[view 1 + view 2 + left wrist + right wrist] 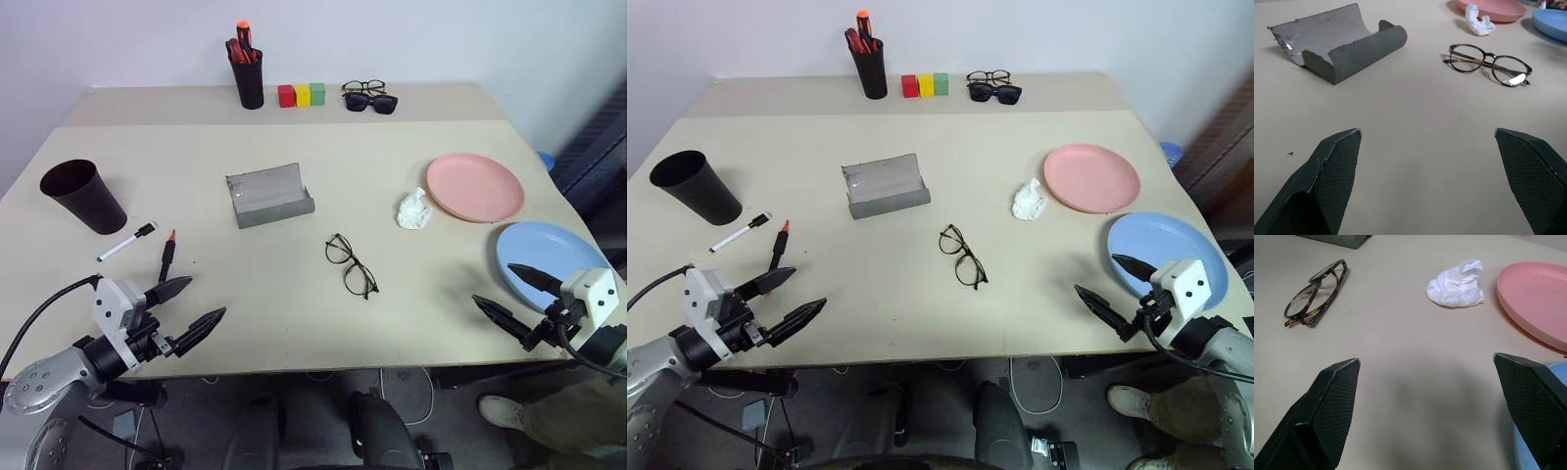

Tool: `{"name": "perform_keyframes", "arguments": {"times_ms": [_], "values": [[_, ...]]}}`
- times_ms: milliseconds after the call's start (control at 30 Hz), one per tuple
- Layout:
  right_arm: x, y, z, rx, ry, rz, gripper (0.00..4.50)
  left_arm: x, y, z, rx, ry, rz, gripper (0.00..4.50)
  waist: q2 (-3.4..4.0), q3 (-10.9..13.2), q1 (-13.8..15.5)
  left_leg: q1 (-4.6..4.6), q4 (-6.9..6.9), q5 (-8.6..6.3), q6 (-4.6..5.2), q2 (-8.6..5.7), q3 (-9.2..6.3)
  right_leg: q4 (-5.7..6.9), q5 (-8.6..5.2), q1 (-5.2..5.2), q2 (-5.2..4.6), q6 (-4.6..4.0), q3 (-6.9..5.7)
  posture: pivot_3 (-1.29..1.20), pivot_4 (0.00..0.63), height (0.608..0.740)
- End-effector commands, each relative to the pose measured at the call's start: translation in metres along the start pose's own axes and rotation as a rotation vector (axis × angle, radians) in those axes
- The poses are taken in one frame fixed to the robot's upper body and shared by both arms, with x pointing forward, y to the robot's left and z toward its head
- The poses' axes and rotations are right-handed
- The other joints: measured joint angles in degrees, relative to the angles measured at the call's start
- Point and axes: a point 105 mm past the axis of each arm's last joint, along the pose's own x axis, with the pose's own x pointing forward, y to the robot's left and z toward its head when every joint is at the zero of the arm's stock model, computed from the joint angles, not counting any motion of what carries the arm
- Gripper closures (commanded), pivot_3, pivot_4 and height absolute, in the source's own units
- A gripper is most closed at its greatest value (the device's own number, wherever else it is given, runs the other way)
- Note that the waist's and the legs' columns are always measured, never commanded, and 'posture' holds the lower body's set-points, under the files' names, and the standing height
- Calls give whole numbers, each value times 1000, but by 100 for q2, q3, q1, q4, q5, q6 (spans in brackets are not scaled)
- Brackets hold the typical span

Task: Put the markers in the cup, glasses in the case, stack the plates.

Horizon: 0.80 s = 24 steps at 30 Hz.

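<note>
A pale beige table (294, 294) seen from above, with both robot arms low at its near edge. The light blue round plastic plate (544, 257) sits at the near right, partly covered by the right gripper (505, 292), whose upper finger overlaps its rim; whether it touches cannot be told. Behind it, just apart, lies the salmon pink round plate (475, 186), and beside that a crumpled white tissue (414, 210).

The right gripper has its two black fingers spread wide and holds nothing. The left gripper (188, 305) is likewise spread wide and empty, hovering over bare table near the front left corner.

Just beyond the left gripper lies the slim black marker with a red-orange tip (168, 257), and beside it the white marker with a black cap (126, 242). The wide tapered matte black cup (82, 195) stands upright behind them at the left edge. The grey hard-shell glasses case (268, 196) lies open in the middle, its lid hinged back. The thin dark-framed round glasses (352, 264) lie folded near the table's centre, well apart from the case.

Along the far edge stand a black pen holder of red-and-black markers (247, 69), three small blocks in red, yellow and green (301, 94), and black sunglasses with a clear pair behind them (368, 96)
</note>
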Motion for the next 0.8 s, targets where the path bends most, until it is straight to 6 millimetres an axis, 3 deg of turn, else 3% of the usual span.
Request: {"name": "perform_keyframes", "arguments": {"times_ms": [33, 567, 800], "values": [[-1, -3, 14, -52, -23, -8, 38, -1, -5, 13, 27, -40, -13, 0, 0, 0, 1, 0, 0, 0, 0, 0, 0, 0, 0, 0, 0, 0, 0, 0, 150, 740], [5, -2, 22, -63, -24, -1, 38, 6, -4, 16, 26, -59, 24, 0, 0, -1, 4, 3, 3, 8, 13, 0, 1, 13, 2, 0, 2, -2, 0, 0, 150, 740], [16, -1, 23, -67, -38, 48, 38, 10, 4, 18, 2, -77, 97, 0, -3, -3, 4, 7, 10, 9, 15, 0, 1, 22, 2, 3, 3, -2, 0, 0, 150, 740]]}}
